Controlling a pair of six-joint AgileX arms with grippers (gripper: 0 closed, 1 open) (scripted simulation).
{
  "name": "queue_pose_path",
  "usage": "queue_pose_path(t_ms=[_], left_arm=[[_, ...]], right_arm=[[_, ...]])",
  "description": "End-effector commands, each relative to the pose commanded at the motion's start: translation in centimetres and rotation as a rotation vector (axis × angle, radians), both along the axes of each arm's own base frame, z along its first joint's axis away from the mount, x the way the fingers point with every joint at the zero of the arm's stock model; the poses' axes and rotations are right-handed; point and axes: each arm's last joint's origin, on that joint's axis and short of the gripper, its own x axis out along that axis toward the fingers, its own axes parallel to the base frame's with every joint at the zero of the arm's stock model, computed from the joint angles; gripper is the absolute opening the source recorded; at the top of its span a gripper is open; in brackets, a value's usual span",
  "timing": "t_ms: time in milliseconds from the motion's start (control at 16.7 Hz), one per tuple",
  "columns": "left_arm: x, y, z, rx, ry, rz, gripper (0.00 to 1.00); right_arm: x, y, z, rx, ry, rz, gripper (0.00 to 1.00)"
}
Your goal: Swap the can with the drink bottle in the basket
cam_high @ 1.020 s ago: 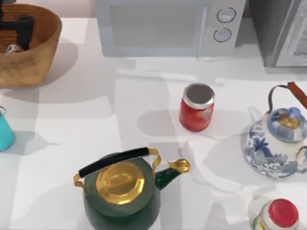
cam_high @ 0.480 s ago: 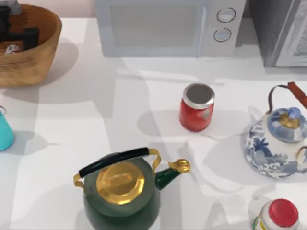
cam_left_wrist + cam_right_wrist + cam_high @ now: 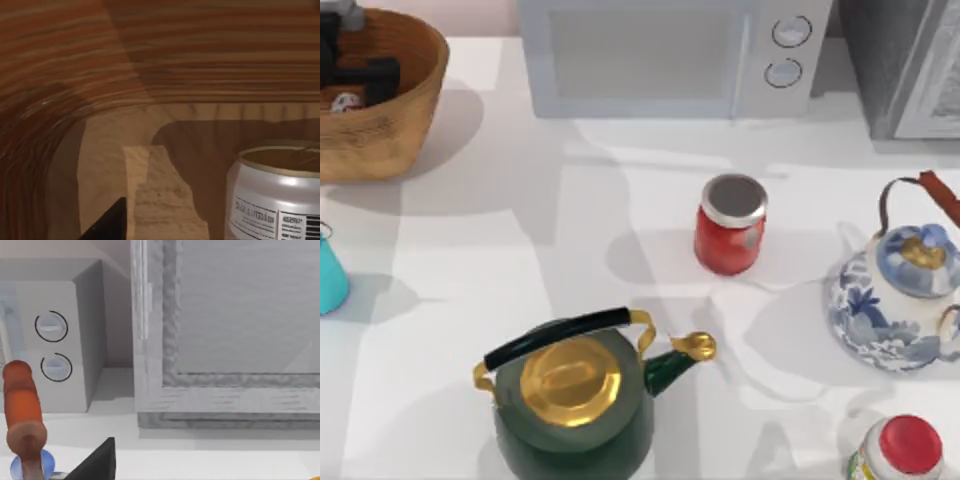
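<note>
Wicker basket holds the left gripper beside the drink can. Finger spread: I cannot tell. Centre both fingers around the can before closing.

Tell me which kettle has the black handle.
The green kettle at the front, with its gold lid. The blue-and-white kettle on the right has a brown handle.

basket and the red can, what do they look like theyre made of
The basket looks like woven wicker: tan-brown, matte, with ribbed bands along its wall, also seen from inside in the left wrist view. The can looks like metal: glossy red side and a flat silver-grey top, though painted plastic can't be ruled out.
</note>
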Motion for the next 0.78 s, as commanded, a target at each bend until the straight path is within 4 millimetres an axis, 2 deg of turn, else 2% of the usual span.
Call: queue_pose_path(t_ms=[600,780], left_arm=[[0.00,0.00,0.00,0.000,0.000,0.000,0.02],[0.00,0.00,0.00,0.000,0.000,0.000,0.00]], right_arm=[[0.00,0.00,0.00,0.000,0.000,0.000,1.00],[0.00,0.00,0.00,0.000,0.000,0.000,1.00]])
